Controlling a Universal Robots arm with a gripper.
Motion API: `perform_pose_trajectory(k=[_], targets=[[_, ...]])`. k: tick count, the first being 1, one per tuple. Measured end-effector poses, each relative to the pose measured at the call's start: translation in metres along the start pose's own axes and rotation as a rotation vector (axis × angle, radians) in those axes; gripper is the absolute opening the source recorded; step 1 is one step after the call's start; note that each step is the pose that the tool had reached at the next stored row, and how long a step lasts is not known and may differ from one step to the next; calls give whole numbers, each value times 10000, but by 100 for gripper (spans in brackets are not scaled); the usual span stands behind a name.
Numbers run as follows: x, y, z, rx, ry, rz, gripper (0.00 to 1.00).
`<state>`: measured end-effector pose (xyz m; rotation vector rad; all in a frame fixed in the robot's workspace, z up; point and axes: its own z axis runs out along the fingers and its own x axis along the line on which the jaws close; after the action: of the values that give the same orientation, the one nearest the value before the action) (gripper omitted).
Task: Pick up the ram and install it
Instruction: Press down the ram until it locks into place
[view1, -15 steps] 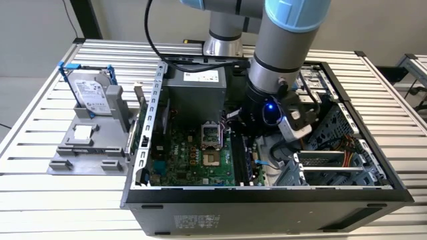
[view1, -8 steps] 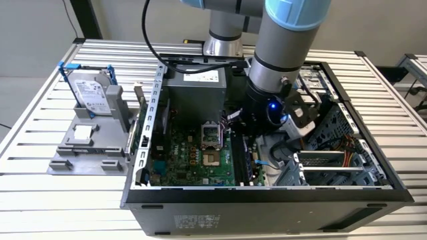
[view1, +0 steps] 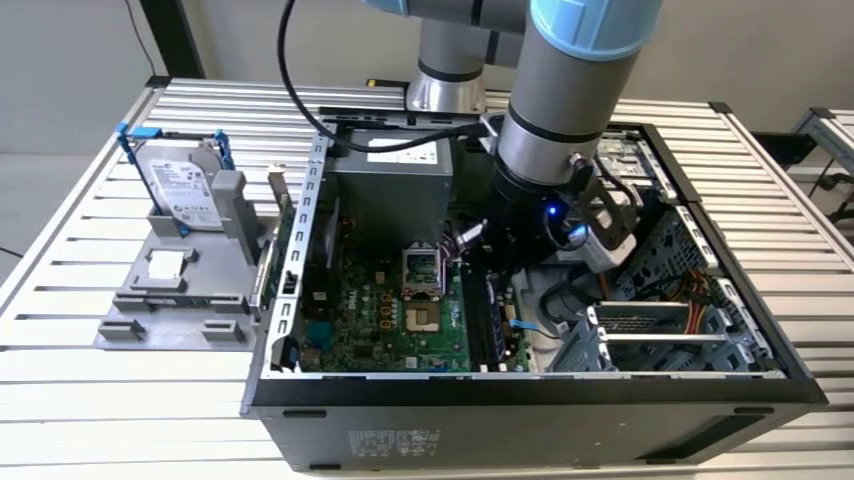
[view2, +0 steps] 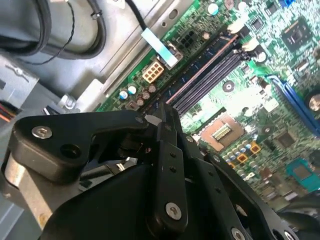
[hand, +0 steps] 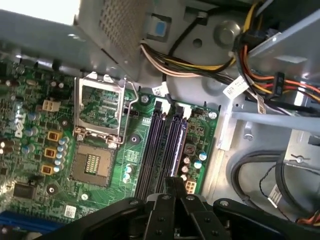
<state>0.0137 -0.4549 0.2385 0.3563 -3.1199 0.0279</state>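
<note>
My gripper (view1: 491, 250) is down inside the open computer case, over the black memory slots (view1: 491, 320) of the green motherboard (view1: 387, 320). In both wrist views its black fingers (hand: 170, 192) are pinched nearly together above the slots. A thin bluish edge, the ram (hand: 176, 145), runs from the gripper (hand: 176, 186) along the slot nearer the case's drive bays. In the second wrist view the ram (view2: 200, 70) is a blue line beside the dark slots, starting at the gripper (view2: 162, 112). I cannot tell how deep it sits in the slot.
A silver hard drive in a blue frame (view1: 180, 185) stands on a grey fixture at the exterior view's left. The processor socket (hand: 92, 165) lies beside the slots. Bundled cables (hand: 260, 65) and metal drive bays (view1: 667, 330) crowd the other side. Case walls (view1: 534, 395) enclose the motherboard, cables and drive bays.
</note>
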Motion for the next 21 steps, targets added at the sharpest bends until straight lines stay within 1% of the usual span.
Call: perform_pose_trajectory(k=[6,21], targets=[[0,0,-2,-23,-22,-930,0],[0,0,-12,-121,-87,-3127,0]])
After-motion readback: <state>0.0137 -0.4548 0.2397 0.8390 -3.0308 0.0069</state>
